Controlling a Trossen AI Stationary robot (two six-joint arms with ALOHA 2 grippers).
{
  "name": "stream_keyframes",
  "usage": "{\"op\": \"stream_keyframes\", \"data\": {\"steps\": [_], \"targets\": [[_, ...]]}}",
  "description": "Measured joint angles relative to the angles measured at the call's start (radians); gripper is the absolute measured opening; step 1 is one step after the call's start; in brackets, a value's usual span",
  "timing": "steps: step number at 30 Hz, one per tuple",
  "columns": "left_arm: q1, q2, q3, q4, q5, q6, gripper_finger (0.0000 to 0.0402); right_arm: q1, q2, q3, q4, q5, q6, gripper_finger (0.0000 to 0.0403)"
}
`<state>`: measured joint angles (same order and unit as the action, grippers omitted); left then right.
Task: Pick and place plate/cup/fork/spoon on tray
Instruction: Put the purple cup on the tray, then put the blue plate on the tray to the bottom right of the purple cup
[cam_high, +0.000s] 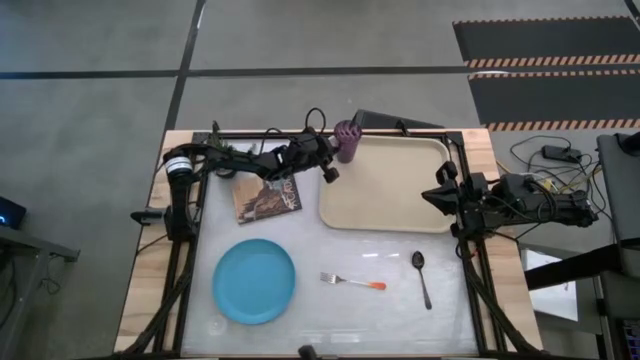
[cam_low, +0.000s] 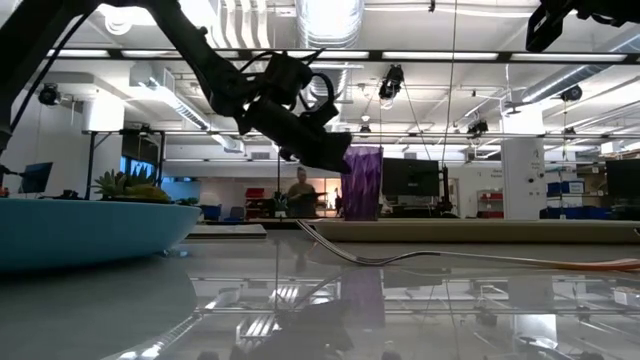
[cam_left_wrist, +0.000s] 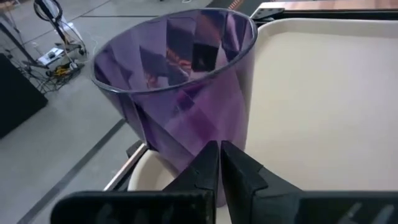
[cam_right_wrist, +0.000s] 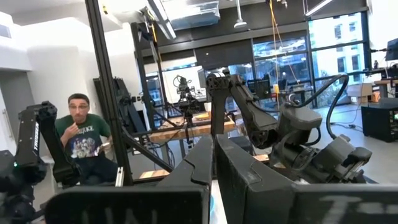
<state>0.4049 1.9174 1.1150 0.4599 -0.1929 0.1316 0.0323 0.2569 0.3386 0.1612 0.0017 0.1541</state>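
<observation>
The purple ribbed cup (cam_high: 346, 140) stands upright on its base in the far left corner of the beige tray (cam_high: 400, 205). It also shows in the low view (cam_low: 362, 182) and the left wrist view (cam_left_wrist: 180, 81). My left gripper (cam_left_wrist: 219, 158) is shut, its tips right at the cup's upper wall; it also shows in the high view (cam_high: 329, 170). The light-blue plate (cam_high: 254, 281), the orange-tipped fork (cam_high: 352, 281) and the dark spoon (cam_high: 421, 275) lie on the table near its front edge. My right gripper (cam_high: 440, 196) is shut and empty at the tray's right side. My left gripper has its shut fingertips (cam_left_wrist: 211, 163) at the cup's upper side wall, coming slantwise from the table's left. I cannot tell whether they touch it. The cup stands upright on the tray.
A small picture book (cam_high: 266, 195) lies left of the tray, under my left arm. A green potted plant (cam_low: 130, 185) stands at the far left. A person (cam_right_wrist: 81, 140) sits in the room beyond the table. Bare table shows between the plate and the tray.
</observation>
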Motion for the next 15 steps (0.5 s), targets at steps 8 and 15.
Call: {"op": "stream_keyframes", "data": {"steps": [8, 15], "targets": [[-0.040, -0.095, -0.013, -0.089, 0.000, -0.074, 0.0000, 0.000, 0.000, 0.000, 0.000, 0.000, 0.001, 0.0009], [-0.162, -0.281, -0.027, -0.328, 0.001, -0.073, 0.0000, 0.000, 0.007, 0.000, -0.012, 0.000, 0.021, 0.0009]]}}
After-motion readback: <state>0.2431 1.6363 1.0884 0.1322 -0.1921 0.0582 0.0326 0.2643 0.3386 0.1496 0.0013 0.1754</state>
